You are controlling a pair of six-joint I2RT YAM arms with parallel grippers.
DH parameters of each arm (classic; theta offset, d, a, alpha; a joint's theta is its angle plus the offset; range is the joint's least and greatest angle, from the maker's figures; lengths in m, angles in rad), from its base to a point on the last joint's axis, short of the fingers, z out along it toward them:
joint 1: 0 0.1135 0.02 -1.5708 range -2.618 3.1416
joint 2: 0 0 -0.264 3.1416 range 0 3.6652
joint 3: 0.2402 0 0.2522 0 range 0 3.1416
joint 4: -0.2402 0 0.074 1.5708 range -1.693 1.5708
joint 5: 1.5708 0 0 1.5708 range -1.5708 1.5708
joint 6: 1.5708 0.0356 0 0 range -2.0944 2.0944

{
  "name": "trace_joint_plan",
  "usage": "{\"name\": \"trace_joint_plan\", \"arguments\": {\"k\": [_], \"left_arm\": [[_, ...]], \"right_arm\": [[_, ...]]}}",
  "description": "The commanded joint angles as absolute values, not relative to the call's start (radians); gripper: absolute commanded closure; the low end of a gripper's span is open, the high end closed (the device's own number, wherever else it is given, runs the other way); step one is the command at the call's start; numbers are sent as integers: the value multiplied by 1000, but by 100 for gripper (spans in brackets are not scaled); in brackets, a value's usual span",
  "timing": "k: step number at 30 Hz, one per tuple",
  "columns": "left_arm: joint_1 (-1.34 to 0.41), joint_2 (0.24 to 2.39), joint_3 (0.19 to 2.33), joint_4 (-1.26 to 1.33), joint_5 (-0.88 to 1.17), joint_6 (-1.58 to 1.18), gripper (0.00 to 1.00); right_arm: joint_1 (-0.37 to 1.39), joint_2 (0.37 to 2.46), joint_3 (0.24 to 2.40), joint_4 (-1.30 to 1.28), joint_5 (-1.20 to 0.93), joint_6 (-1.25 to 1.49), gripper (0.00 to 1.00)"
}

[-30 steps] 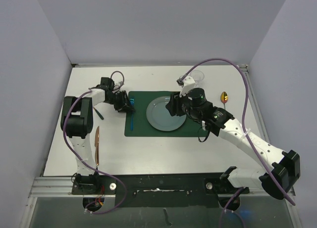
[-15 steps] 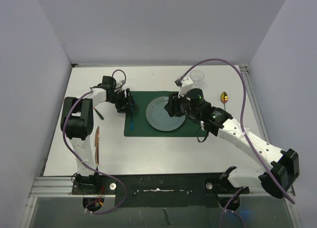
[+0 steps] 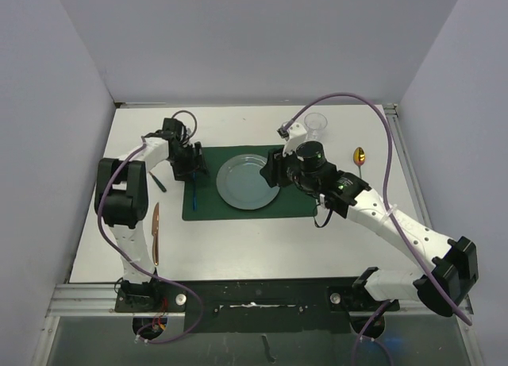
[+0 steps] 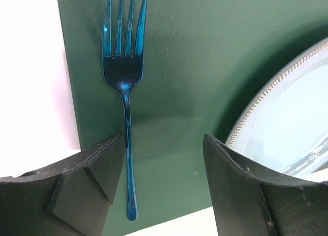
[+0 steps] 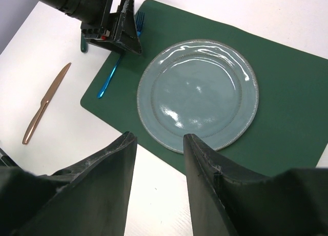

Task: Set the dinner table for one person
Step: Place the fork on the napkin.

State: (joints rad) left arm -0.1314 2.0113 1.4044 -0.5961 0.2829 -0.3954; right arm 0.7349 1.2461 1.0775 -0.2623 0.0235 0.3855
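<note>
I read left gripper [image 4: 164, 141] as released: jaws wide, blue fork [image 4: 122, 67] handle between them on the placemat [image 4: 174, 67]. Right gripper [image 5: 159, 137] parted, empty, plate [image 5: 197, 92] just ahead. Dinner table [image 3: 238, 247] beneath both.

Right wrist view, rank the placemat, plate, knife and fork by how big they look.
1. Green placemat, largest.
2. Teal plate.
3. Copper knife and blue fork look about alike in length; the fork is partly hidden, so I won't rank them.
</note>
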Motion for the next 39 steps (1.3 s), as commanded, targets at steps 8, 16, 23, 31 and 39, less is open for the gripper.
{"name": "trace_joint_plan", "arguments": {"k": [8, 16, 23, 31, 39], "left_arm": [[-116, 1897, 1392, -663, 41, -390, 34], [-122, 1927, 1409, -659, 77, -387, 34], [-140, 1967, 1401, -636, 90, -394, 35], [-159, 1924, 1359, -550, 95, -452, 35], [-163, 1874, 1337, -495, 114, -488, 35]], "right_arm": [[750, 1264, 1146, -225, 29, 384, 58], [751, 1251, 1146, -235, 41, 381, 58], [752, 1234, 1145, -244, 59, 379, 58], [750, 1249, 1086, -251, 186, 389, 58], [744, 1303, 1057, -227, 238, 435, 58]]}}
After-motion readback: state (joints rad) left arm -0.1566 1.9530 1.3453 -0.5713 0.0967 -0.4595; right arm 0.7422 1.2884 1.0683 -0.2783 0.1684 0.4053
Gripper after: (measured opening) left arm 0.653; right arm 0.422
